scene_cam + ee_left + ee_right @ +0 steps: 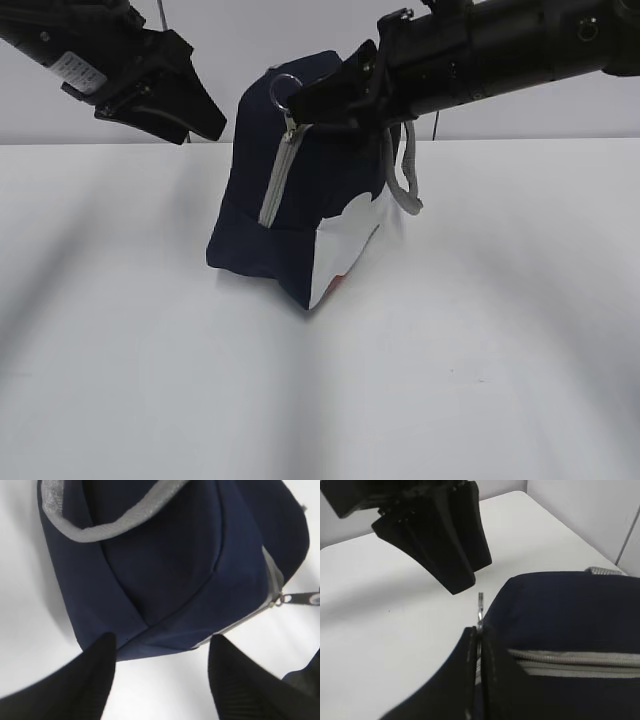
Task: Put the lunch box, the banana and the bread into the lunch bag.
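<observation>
The navy lunch bag (245, 240) stands tipped on the white table, its white end panel (345, 245) facing me and its grey zipper (280, 180) running up to the ring pull (285, 85). My right gripper (312, 103) is shut on that ring pull and holds the bag's top end up. In the right wrist view the gripper (479, 631) pinches the ring pull (480, 604) beside the bag (560, 610). My left gripper (205, 128) is open and empty, up left of the bag. In the left wrist view it (162, 639) hovers just off the bag (165, 555). Lunch box, banana and bread are out of view.
A grey strap handle (405, 180) hangs off the bag's right side. Another strap (100, 527) lies across the bag in the left wrist view. The white table (320, 400) spreads in front of the bag. A pale wall stands behind it.
</observation>
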Robot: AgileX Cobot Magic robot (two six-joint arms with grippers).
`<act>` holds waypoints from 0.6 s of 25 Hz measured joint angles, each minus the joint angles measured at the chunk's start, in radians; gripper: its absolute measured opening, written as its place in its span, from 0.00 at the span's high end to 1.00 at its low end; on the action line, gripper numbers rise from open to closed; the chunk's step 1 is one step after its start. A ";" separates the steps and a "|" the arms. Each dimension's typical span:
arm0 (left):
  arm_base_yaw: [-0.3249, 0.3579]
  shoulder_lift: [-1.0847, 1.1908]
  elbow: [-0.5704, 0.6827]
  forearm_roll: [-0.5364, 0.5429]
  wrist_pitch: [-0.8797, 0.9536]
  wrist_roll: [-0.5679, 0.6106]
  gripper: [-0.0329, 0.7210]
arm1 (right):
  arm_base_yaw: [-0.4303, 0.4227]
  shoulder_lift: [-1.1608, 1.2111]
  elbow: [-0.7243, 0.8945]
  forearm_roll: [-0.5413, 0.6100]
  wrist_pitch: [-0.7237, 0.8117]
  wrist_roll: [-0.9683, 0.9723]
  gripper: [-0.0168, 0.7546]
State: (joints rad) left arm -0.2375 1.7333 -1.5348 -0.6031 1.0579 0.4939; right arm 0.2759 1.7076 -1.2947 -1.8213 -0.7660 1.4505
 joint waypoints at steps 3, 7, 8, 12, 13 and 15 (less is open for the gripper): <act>0.000 0.000 0.000 -0.004 -0.011 0.016 0.41 | 0.000 0.000 -0.002 -0.002 0.046 0.039 1.00; 0.000 0.000 0.000 -0.004 -0.011 0.018 0.41 | 0.000 0.000 -0.003 -0.002 0.119 0.058 1.00; 0.000 0.000 0.000 -0.004 -0.011 0.018 0.41 | 0.000 0.000 -0.003 -0.002 0.132 0.058 1.00; 0.000 0.000 0.000 -0.004 -0.010 0.023 0.41 | 0.000 0.013 -0.004 -0.002 0.144 0.059 1.00; 0.000 0.000 0.000 -0.007 -0.010 0.036 0.41 | 0.000 0.013 -0.004 -0.002 0.150 0.059 1.00; 0.000 0.000 0.000 -0.024 -0.010 0.069 0.41 | 0.000 0.013 -0.006 -0.002 0.181 0.057 1.00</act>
State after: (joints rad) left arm -0.2375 1.7333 -1.5348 -0.6272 1.0481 0.5632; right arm 0.2759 1.7209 -1.3004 -1.8235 -0.5852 1.5074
